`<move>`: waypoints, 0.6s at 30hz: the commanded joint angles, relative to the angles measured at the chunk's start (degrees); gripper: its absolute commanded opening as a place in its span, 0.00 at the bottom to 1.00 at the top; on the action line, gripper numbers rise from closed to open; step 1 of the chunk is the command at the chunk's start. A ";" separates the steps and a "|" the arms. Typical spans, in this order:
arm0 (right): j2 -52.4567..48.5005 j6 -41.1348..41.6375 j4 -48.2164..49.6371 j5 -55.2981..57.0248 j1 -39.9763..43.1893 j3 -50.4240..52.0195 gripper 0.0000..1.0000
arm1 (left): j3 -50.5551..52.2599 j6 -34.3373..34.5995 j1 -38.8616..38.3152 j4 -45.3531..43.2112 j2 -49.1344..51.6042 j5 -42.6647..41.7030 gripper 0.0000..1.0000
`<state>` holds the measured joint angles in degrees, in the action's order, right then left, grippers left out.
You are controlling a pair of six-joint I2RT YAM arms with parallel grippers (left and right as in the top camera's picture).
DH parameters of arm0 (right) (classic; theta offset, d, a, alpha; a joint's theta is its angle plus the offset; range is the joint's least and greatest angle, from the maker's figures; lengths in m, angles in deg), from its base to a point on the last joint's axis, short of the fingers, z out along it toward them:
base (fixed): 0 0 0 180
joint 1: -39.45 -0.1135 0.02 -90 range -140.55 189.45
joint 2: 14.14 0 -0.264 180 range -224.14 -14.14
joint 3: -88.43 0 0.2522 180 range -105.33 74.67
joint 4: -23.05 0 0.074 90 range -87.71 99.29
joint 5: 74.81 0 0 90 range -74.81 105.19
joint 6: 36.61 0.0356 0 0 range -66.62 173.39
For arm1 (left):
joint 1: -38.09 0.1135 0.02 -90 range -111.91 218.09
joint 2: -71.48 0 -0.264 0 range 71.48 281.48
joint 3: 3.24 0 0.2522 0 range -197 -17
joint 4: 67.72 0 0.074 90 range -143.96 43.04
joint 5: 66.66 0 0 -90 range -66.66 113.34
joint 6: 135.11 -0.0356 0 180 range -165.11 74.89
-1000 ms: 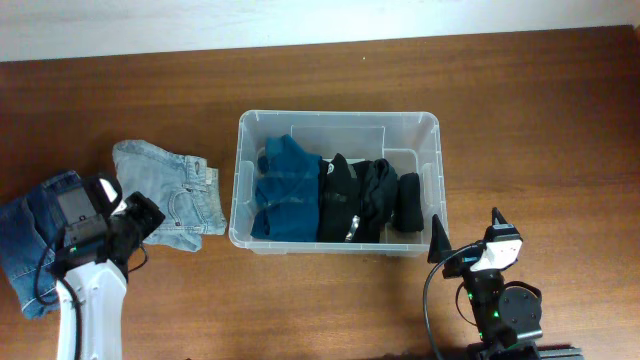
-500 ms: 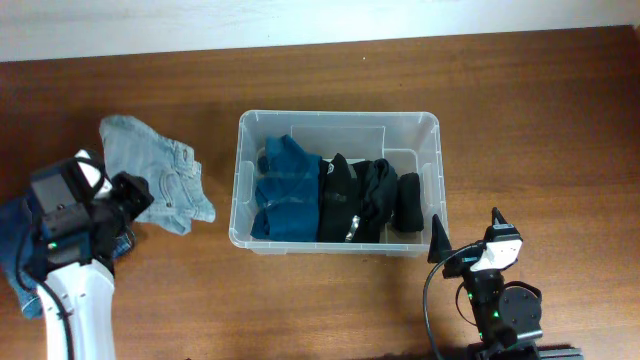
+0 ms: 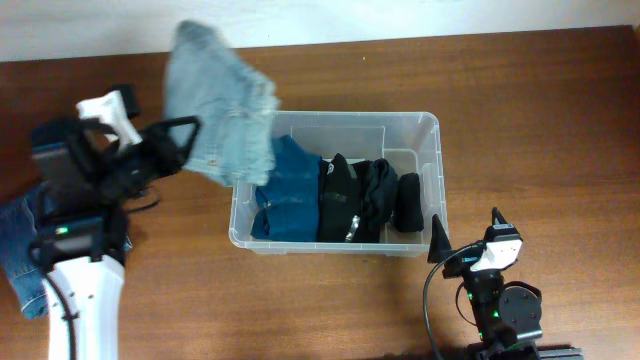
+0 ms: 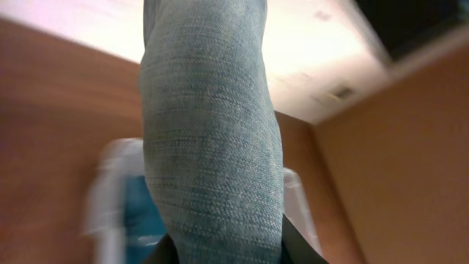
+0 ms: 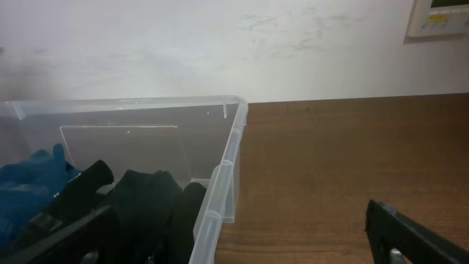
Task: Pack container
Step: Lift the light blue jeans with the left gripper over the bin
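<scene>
The clear plastic container (image 3: 432, 150) stands mid-table and holds a folded blue garment (image 3: 288, 190) on its left and black garments (image 3: 365, 200) on its right. My left gripper (image 3: 190, 135) is shut on light blue denim jeans (image 3: 222, 105) and holds them in the air over the container's left rim. In the left wrist view the jeans (image 4: 212, 139) fill the middle and the fingers show at the bottom on both sides of them. My right gripper (image 3: 465, 235) is open and empty, low near the container's front right corner. In the right wrist view the container (image 5: 227, 169) is seen from its right side.
A darker blue denim garment (image 3: 25, 250) lies at the table's left edge under my left arm. A pale wall runs behind the table's far edge. The right arm's base (image 3: 500, 310) sits at the front right.
My left gripper has lifted the light denim jeans off the table and swung them up and right, over the container's left rim. The right arm has not moved.
</scene>
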<state>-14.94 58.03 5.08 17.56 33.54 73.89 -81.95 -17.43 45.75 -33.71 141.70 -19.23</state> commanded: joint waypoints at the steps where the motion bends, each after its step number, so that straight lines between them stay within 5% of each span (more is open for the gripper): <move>1: 0.59 0.04 -0.09 0.92 0.48 0.46 0.98 | -2.45 5.73 -7.39 -5.42 -1.99 -2.99 0.00; 11: 0.59 0.07 -0.09 0.92 0.48 0.46 0.99 | -2.45 20.59 -29.86 -6.97 0.83 21.75 0.01; 18: 0.59 0.07 -0.09 0.92 0.48 0.46 0.99 | -2.45 31.56 -39.76 -8.83 6.71 30.97 0.00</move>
<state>-14.94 58.05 5.08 17.58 33.54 73.89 -82.14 6.22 9.07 -40.18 146.29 4.70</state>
